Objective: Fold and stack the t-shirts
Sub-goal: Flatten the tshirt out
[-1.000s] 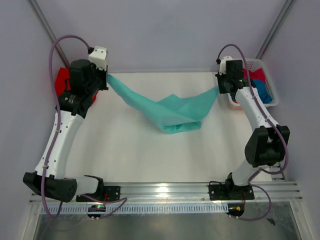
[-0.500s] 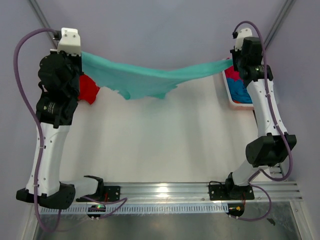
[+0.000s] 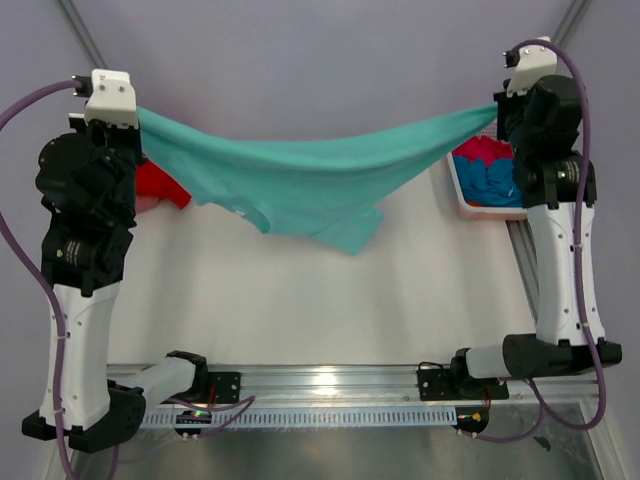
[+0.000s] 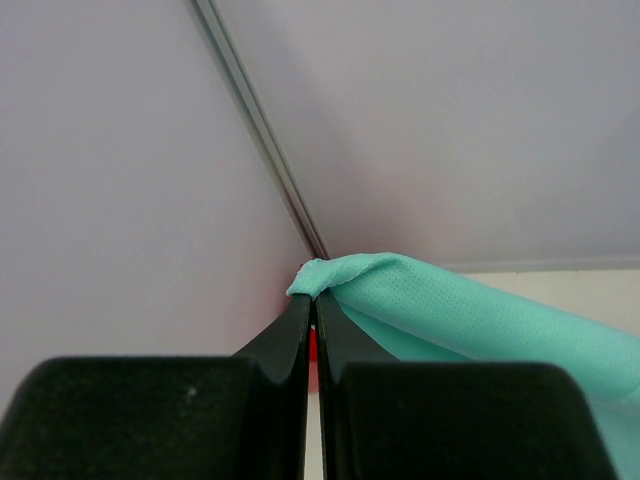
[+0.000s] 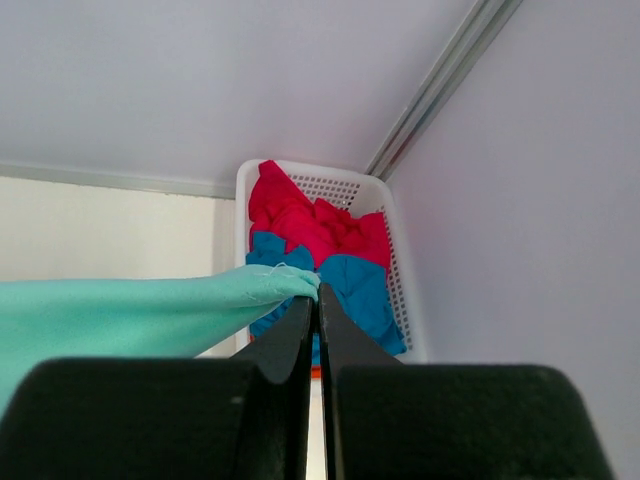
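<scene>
Top view: red shirt at 9 o'clock mostly behind left arm and teal shirt. Basket at 2 o'clock half-covered by right arm. Left wrist: teal shirt runs off-frame at 4 o'clock. Right wrist: it runs off at 9 — basket's near end behind fingers.

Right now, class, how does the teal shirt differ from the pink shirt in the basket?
The teal shirt hangs stretched out; the pink shirt lies crumpled in the basket. The left gripper and right gripper pinch the teal shirt; nothing holds the pink shirt. Both are plain, unfolded cloth.
</scene>
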